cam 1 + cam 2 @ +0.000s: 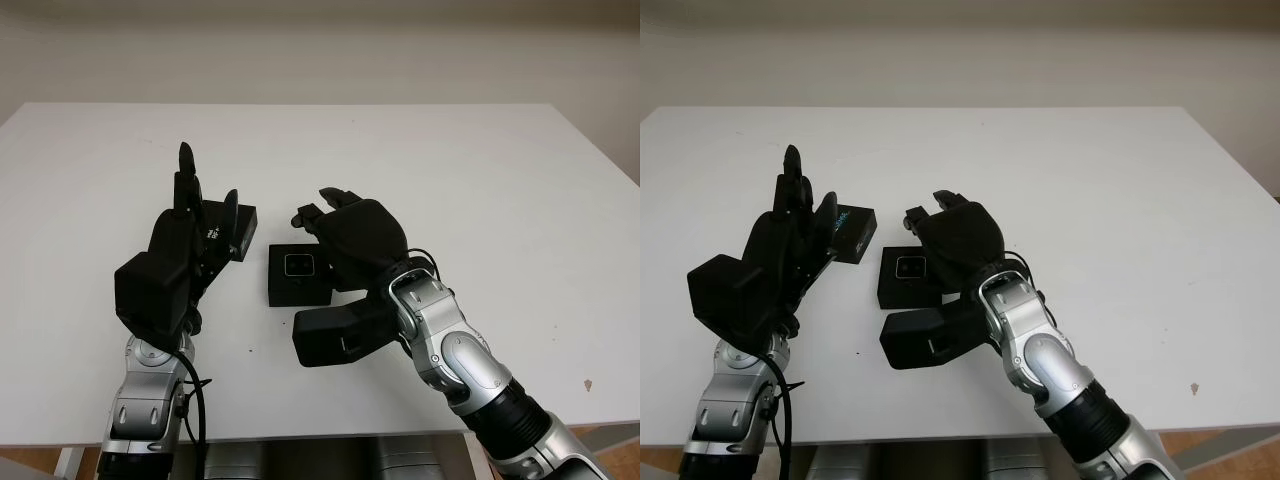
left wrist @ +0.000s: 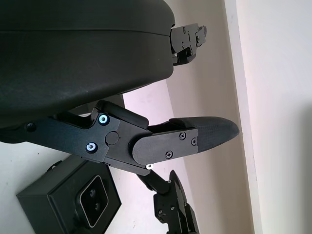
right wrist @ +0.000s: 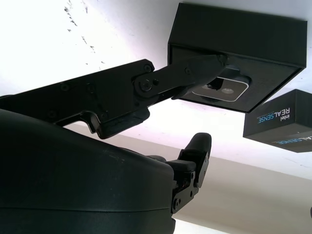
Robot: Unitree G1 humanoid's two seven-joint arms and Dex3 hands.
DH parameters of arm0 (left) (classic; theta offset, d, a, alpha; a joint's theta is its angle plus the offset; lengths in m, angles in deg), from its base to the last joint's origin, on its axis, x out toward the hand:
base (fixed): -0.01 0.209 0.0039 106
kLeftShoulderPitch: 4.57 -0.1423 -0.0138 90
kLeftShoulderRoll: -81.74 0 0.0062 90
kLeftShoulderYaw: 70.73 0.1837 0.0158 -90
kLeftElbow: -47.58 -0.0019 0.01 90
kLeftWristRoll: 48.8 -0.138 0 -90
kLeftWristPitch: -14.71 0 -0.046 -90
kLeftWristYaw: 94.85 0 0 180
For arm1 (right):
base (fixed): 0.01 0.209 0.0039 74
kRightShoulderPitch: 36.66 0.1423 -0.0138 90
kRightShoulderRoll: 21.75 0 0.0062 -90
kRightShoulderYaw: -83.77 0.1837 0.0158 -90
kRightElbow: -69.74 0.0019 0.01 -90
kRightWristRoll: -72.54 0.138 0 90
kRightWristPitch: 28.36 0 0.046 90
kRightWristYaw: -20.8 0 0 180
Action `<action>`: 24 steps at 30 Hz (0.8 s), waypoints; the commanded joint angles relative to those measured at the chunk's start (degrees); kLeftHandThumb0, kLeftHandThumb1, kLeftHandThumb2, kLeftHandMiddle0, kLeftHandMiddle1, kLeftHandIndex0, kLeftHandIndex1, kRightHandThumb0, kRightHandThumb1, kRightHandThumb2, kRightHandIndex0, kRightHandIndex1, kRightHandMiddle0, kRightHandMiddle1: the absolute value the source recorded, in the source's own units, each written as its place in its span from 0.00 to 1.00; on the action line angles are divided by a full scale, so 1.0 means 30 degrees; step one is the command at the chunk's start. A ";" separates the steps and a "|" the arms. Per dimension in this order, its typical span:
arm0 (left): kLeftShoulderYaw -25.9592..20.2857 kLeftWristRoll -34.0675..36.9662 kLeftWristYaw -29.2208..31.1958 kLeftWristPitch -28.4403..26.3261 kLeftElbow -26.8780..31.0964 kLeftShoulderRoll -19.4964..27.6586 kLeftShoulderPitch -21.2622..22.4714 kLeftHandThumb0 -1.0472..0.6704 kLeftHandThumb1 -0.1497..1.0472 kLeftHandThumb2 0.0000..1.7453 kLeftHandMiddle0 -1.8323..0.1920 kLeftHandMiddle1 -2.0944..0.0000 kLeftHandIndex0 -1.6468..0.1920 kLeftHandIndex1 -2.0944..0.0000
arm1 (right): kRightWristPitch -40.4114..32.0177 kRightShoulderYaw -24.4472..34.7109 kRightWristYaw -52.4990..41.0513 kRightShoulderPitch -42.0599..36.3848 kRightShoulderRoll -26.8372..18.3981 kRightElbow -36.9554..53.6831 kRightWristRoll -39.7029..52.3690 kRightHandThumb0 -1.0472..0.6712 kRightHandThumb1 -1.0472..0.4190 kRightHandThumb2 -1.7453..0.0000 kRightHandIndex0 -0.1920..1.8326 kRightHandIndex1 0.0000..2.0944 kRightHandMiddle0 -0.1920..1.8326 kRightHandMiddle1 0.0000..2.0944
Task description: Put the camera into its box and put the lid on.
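Both black hands rise from the near edge of the white desk, and they bracket the work. On the robot's left, the left hand stands upright with its fingers pointing up and nothing in them, so it is open. It is right in front of the lid, a flat black piece printed with a brand name that lies on the desk just beyond the fingers. The right hand hovers over the right side of the box, also holding nothing, fingers extended toward the far side.

Inside the box sits the camera, its black, pale-rimmed lens face turned up, so the first half of the task looks done; the right wrist view shows it seated in the recess with one finger crossing in front of it.

What matters for the coming move is that the lid lies to the left of the box and slightly farther away, a little apart from it. My judgement is that the left hand is the nearer one to take the lid, then carry it rightward over the box.
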State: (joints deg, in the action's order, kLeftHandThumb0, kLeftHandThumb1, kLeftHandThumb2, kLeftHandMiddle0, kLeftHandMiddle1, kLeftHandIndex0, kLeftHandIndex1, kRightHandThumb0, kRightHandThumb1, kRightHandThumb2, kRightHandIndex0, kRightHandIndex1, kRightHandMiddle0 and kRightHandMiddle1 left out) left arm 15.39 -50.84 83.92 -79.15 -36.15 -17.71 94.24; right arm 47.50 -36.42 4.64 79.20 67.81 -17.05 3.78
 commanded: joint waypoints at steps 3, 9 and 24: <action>-0.0076 0.0033 -0.0045 0.0366 0.0120 -0.0095 -0.0077 0.20 1.00 0.32 1.00 1.00 1.00 1.00 | -0.0115 0.0262 0.0147 -0.0196 -0.0007 0.0666 -0.0163 0.22 0.05 0.97 0.17 0.02 0.17 0.30; -0.0169 0.0089 0.0056 0.0151 0.0405 0.0114 -0.0133 0.22 1.00 0.33 1.00 1.00 1.00 1.00 | 0.1472 0.2090 0.2105 -0.0640 0.0096 0.1018 0.3185 0.23 0.01 0.97 0.18 0.03 0.17 0.17; -0.1629 -0.1830 0.1798 -0.0352 0.1952 0.4708 0.1048 0.15 1.00 0.27 1.00 1.00 1.00 1.00 | 0.2712 0.9678 -0.0741 0.0758 0.0240 -0.2421 1.9514 0.14 0.00 0.67 0.12 0.01 0.10 0.03</action>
State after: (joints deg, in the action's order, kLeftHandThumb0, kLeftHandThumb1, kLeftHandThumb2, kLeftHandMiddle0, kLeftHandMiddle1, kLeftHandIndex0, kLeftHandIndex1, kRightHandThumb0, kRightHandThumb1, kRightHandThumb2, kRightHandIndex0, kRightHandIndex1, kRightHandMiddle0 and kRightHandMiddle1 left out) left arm 11.37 -56.05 88.49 -80.37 -31.32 -5.38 95.70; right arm 56.21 -8.39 2.95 79.76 69.30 -23.78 61.06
